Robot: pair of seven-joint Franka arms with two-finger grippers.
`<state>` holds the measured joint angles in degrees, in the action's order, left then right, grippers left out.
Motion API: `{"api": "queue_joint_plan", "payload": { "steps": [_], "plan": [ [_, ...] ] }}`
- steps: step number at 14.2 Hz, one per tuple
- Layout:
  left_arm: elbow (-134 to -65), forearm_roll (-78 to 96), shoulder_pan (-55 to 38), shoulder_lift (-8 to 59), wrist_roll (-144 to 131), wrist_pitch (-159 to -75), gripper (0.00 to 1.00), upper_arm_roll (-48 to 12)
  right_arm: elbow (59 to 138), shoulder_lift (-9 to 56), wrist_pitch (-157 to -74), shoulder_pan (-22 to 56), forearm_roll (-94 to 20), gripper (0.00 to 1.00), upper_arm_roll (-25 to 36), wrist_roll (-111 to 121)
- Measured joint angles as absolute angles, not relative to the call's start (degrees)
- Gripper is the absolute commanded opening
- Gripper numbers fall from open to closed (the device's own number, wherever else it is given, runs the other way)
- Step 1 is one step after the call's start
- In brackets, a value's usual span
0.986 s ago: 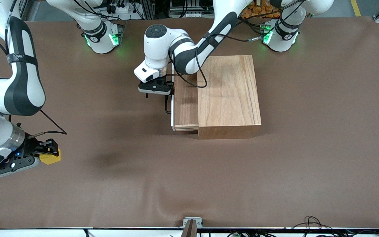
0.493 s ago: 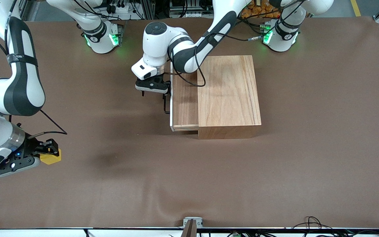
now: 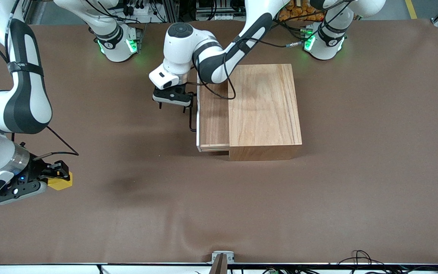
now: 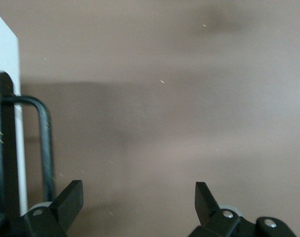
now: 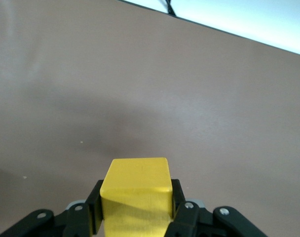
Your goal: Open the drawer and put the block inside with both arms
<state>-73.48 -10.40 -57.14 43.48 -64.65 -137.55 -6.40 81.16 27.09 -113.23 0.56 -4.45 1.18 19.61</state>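
Drawer [image 3: 213,118] as the landmark: it stands pulled partway out of the light-wood box [image 3: 264,108], its white front panel [image 4: 4,98] facing the right arm's end of the table [image 3: 219,209], the black wire loop handle [image 4: 41,143] sticking out from that panel.

Just in front of the drawer's panel, at the part of it farther from the front camera, hangs the left gripper [image 3: 172,102]. Its jaws are spread wide with nothing between them but bare brown tabletop. In the left wrist view one fingertip [image 4: 71,197] sits right beside the handle's wire; whether they touch I cannot tell.

Well apart from the drawer, toward the right arm's end of the table and nearer the front camera, is the right gripper [image 3: 57,175]. Its jaws are closed on the yellow block [image 5: 136,195], which sits squarely between the two fingers [image 5: 177,205], pinched on two facing sides, its top face and one vertical face showing. The block is held well above the table.
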Motion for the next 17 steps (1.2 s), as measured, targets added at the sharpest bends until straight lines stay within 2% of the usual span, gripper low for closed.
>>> {"api": "queue_joint_plan", "payload": {
  "steps": [3, 8, 10, 17],
  "plan": [
    [-72.4, -5.9, -56.9, 40.5, -64.6, -135.9, 1.00, -6.4, 80.4, 27.0, -107.6, 0.6, -7.3, 0.17, 1.1, 19.6],
    [-72.2, -5.1, -53.6, 31.7, -64.6, -119.5, 1.00, -6.2, 79.9, 26.3, -103.8, 2.5, -8.7, 0.17, 0.8, 15.4],
    [-72.2, -5.1, -51.4, 29.1, -63.6, -115.7, 1.00, -6.1, 79.9, 26.2, -103.7, 3.4, -8.7, 0.17, 0.8, 12.8],
    [-72.6, -1.5, -39.6, 26.3, -47.2, -108.6, 1.00, -6.0, 79.9, 26.2, -104.0, 9.0, -9.8, 0.16, 0.5, -0.1]
  ]
}}
